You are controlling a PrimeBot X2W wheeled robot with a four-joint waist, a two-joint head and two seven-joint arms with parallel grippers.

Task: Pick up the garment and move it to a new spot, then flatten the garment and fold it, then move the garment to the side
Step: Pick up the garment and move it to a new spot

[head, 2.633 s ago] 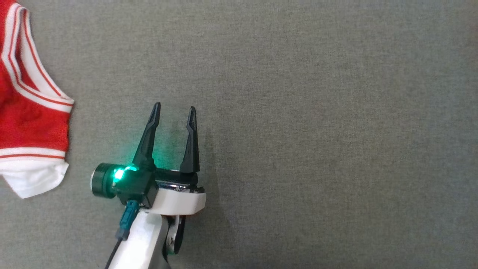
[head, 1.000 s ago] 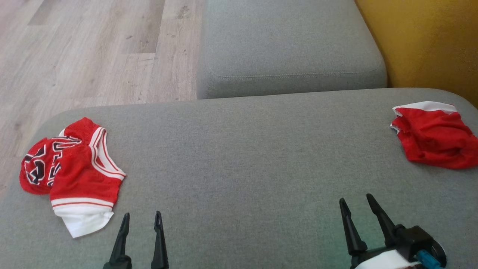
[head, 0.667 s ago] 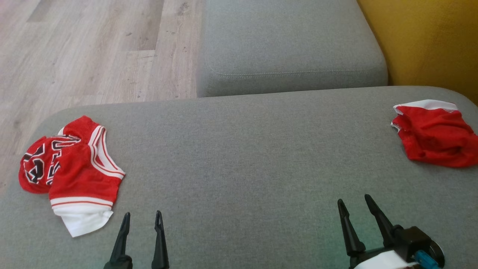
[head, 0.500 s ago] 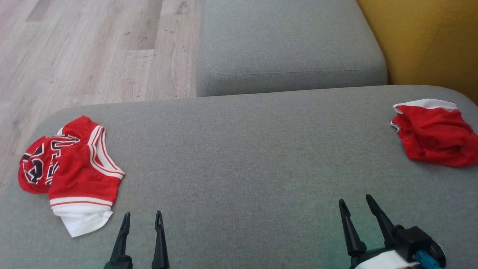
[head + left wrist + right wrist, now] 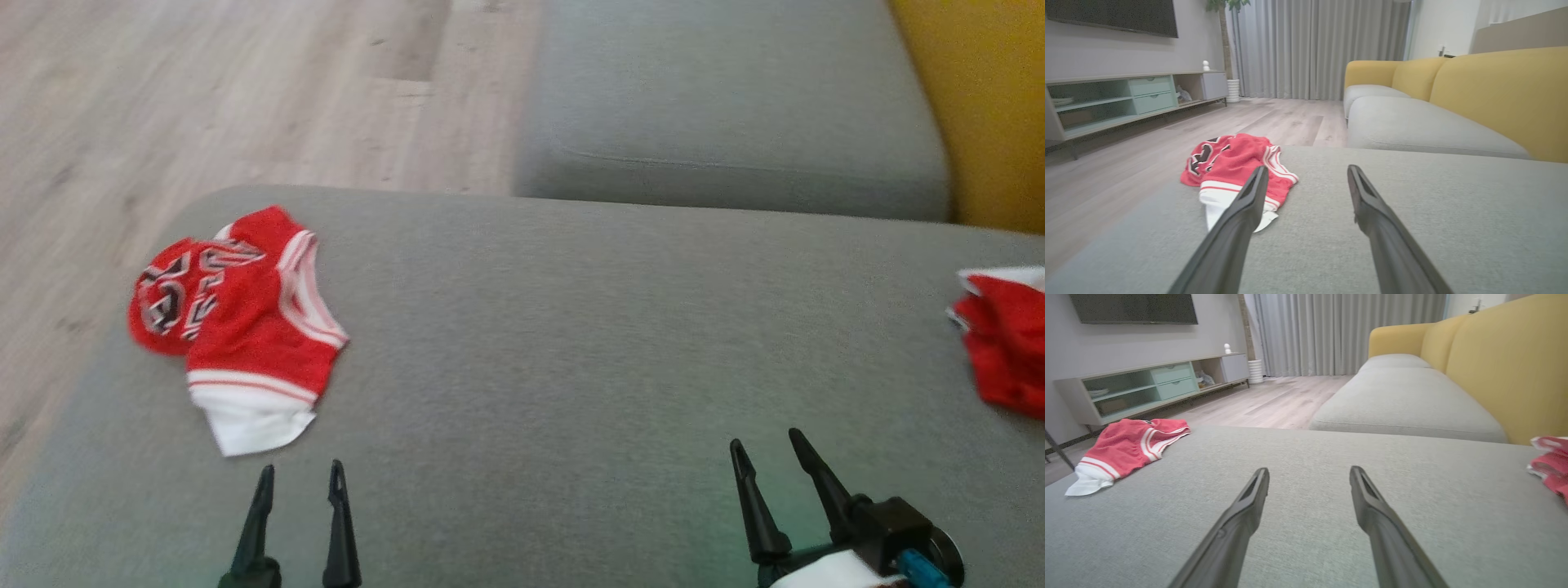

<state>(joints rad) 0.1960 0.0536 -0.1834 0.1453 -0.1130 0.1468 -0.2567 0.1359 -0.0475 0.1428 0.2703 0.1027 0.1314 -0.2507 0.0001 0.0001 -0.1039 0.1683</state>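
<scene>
Hovering wide-open over the grey sofa seat, with neither garment in a grip.

Left hand and right hand hang low at the near edge, fingers spread wide and empty, pointing across the cushion. I judge this a waiting stance that leaves both ends of the seat reachable. The red jersey lies bunched near the seat's left end, just beyond the left hand, its white hem toward the robot. A second red garment sits crumpled at the far right, well apart from the right hand. Which one is to be taken next I cannot tell. Between them the woven grey fabric runs broad and flat, probably good ground for spreading and folding. Beyond lie a pale wood floor, a yellow sofa back, a low media console and grey curtains.
</scene>
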